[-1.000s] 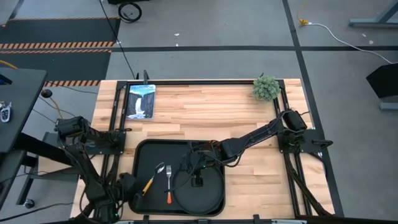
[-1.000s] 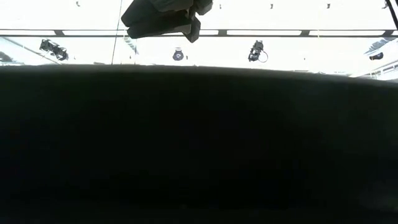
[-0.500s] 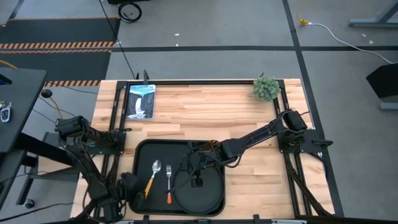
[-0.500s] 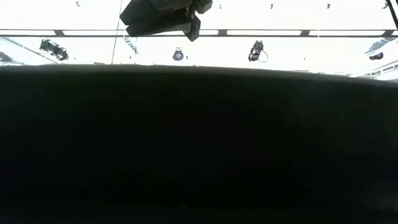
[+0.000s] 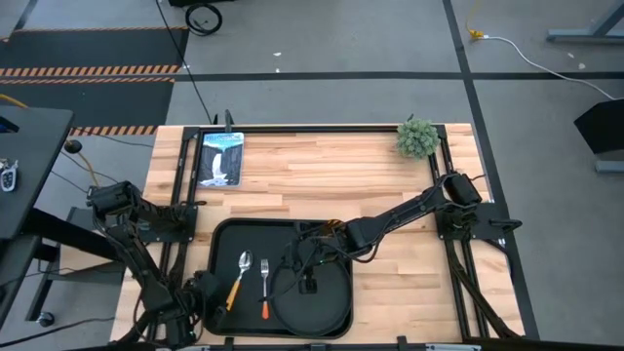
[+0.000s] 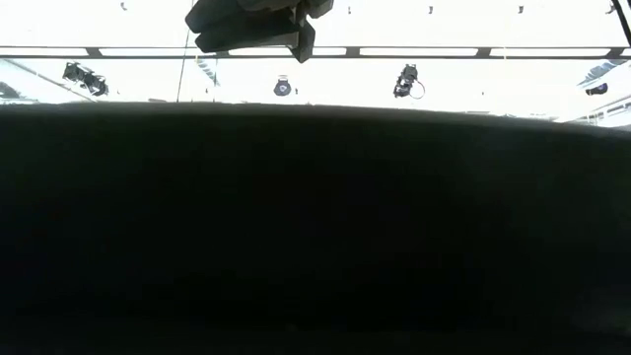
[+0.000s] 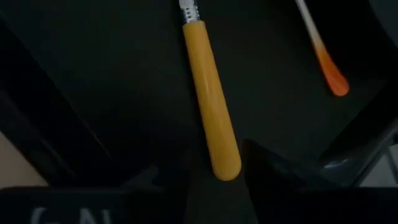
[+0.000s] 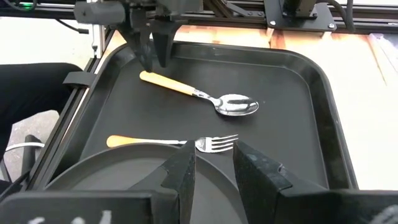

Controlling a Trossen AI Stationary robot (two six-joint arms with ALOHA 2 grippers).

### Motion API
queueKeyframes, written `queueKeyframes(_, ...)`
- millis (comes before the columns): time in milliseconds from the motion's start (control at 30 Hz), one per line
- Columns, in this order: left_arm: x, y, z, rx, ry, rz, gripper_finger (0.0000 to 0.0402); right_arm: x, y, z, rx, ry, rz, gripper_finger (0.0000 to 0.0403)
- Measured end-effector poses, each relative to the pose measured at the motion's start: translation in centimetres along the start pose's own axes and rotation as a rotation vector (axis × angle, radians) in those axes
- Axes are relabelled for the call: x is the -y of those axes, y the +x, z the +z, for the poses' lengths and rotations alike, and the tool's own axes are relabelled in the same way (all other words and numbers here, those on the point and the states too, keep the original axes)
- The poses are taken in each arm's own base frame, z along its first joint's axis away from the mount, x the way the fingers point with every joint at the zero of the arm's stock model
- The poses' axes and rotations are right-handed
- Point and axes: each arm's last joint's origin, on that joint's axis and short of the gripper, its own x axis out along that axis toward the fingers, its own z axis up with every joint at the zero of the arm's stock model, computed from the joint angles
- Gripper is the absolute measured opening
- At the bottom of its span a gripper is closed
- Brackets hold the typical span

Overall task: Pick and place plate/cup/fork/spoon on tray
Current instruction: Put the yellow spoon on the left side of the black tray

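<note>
**Spoon handle between the left fingers: risk of dragging it**

While the left gripper (image 8: 154, 46) stands over the end of the spoon's handle near the tray's left edge, its fingers are a little apart with the handle tip between them and do not seem to press on it. If this arm rises or swings carelessly, a finger could catch the smooth handle and push the spoon (image 5: 238, 277) against the fork (image 5: 264, 287) or over the low rim.

The right gripper (image 8: 213, 163) hovers above the plate (image 5: 310, 295) at the tray's right front corner, narrowly open and empty; a low move could knock the plate.

No cup is visible.

The tray (image 5: 222, 240) is matte black with rounded corners. Both utensils have glossy orange handles and shiny metal heads. The table (image 5: 322, 175) is pale wood planks.
</note>
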Motion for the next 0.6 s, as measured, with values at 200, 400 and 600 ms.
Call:
queueKeyframes(200, 0.8, 1.3, 0.7, -0.031, 0.054, 0.026, 0.0148, 0.0, 0.0, 0.0, 0.005, 0.001, 0.001, 0.0114)
queueKeyframes(400, 1.4, 1.9, 1.1, -0.058, 0.071, 0.024, 0.0148, 0.0, 0.0, 0.1, 0.007, 0.001, 0.001, 0.0114)
queueKeyframes(600, 1.9, 2.2, 1.5, -0.062, 0.079, -0.002, 0.0148, 0.0, 0.0, 0.1, 0.008, 0.002, 0.002, 0.0114)
